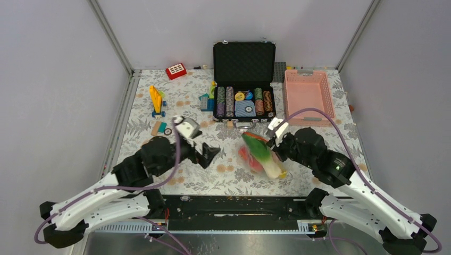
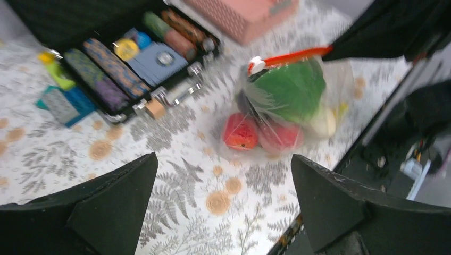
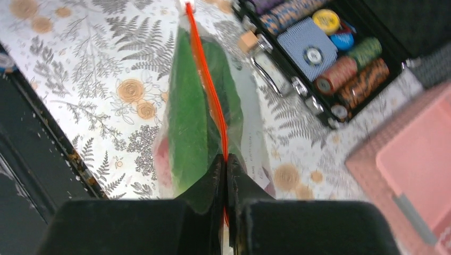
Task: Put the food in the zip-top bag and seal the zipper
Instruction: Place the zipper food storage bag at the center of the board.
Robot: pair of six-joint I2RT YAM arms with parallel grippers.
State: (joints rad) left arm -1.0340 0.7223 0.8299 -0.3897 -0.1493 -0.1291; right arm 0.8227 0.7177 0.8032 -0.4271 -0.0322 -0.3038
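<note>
The clear zip-top bag [image 1: 261, 155] lies on the floral table between the arms, holding a green-white cabbage [image 2: 295, 87] and red round fruits [image 2: 242, 132]. Its orange-red zipper [image 3: 207, 85] runs along the top, with a white slider [image 2: 256, 65] at its far end. My right gripper [image 3: 226, 159] is shut on the zipper at the bag's near end [image 1: 276, 142]. My left gripper [image 2: 223, 183] is open and empty, to the left of the bag [image 1: 210, 154], apart from it.
An open black case of poker chips [image 1: 244, 101] stands behind the bag. A pink mesh basket [image 1: 308, 94] is at the back right. Coloured blocks [image 1: 156, 101] and a red brick [image 1: 176, 70] lie at the back left.
</note>
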